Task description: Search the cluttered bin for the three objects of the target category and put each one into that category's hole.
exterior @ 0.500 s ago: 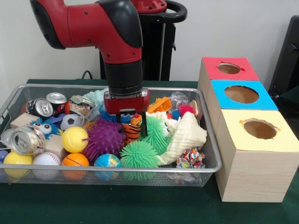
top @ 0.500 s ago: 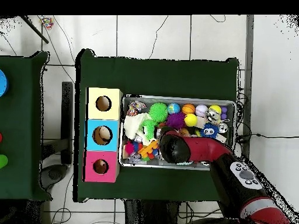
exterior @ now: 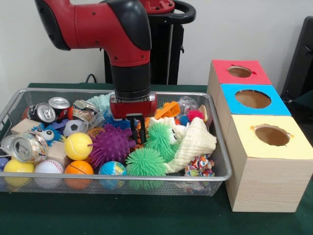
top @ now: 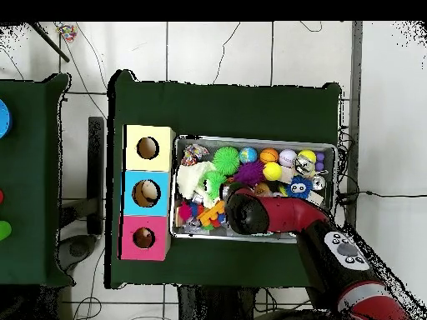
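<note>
Green-clothed table: your gripper (exterior: 137,128), fingers nearly closed on nothing identifiable, reaches down near frame centre among the toys in the mesh bin (exterior: 215,178), left of the holes.

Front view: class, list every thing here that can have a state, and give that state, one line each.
Wire bin: full, heaped with toys.
Silver can: on its side, dented.
Cream cloth: crumpled.
Red box hole: open.
Blue box hole: open.
Yellow box hole: open.
Gripper: down among the toys; nearly shut.
</note>
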`<state>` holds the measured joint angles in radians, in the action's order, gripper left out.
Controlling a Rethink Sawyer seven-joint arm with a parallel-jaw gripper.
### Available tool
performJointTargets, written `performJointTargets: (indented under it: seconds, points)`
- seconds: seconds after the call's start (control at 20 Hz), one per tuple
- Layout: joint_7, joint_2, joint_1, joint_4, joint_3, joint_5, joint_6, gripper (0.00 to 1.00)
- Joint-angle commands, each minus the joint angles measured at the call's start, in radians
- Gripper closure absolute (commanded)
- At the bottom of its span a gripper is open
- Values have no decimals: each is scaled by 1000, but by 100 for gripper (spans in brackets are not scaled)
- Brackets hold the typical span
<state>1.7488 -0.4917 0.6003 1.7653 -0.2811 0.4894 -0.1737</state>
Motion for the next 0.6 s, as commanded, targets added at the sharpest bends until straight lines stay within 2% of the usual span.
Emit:
performJointTargets:
  seconds: [0.05,0.6]
  points:
    - [55,30,-4,-22,44,3,-105,100]
    - [55,9,17,21,50,16,-76,100]
